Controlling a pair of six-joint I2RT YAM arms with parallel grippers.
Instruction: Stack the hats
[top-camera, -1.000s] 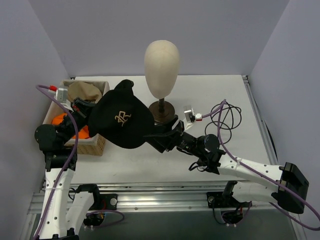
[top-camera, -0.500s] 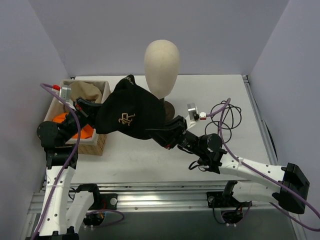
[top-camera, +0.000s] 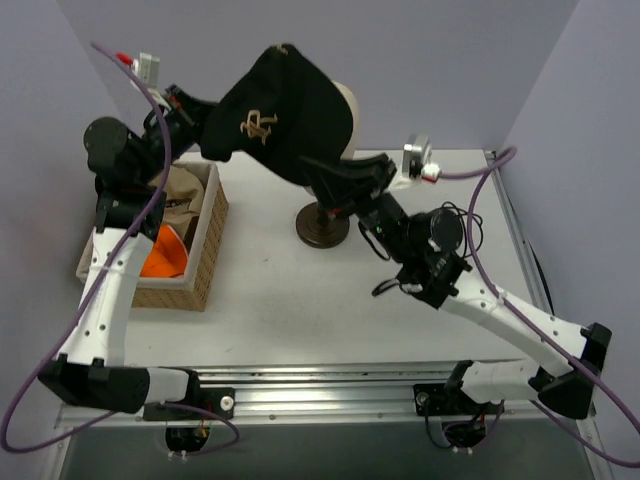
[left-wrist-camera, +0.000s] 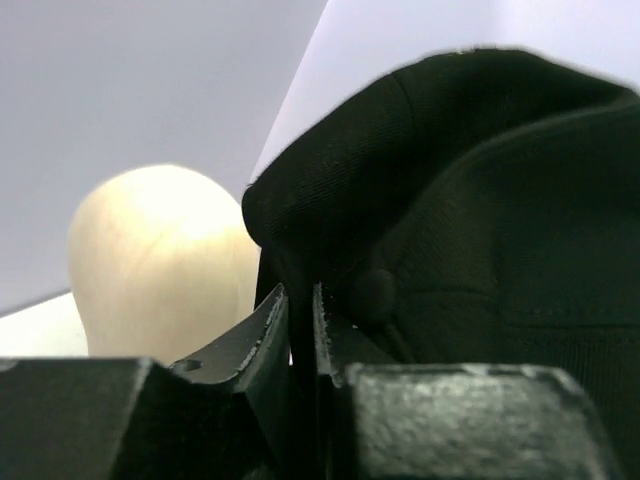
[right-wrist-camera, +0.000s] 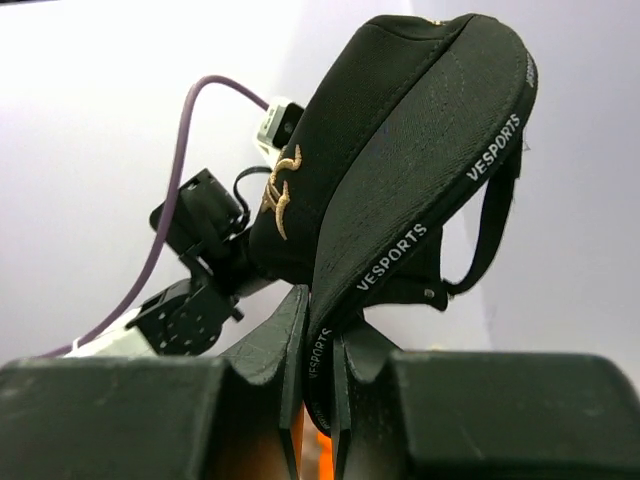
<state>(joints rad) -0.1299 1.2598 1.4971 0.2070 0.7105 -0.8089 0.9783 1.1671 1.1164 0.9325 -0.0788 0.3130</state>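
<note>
Matt black cloth cap (top-camera: 285, 110) (gold embroidery), smooth cream head form (left-wrist-camera: 160, 260)

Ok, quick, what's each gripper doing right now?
Left gripper: closed, pinching the black cap by the top of its crown.
Right gripper: closed on the same cap's brim.

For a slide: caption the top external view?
Left gripper and right gripper pinch the black cap high beside the cream head form; tan cap and orange hat lie in the basket.
</note>
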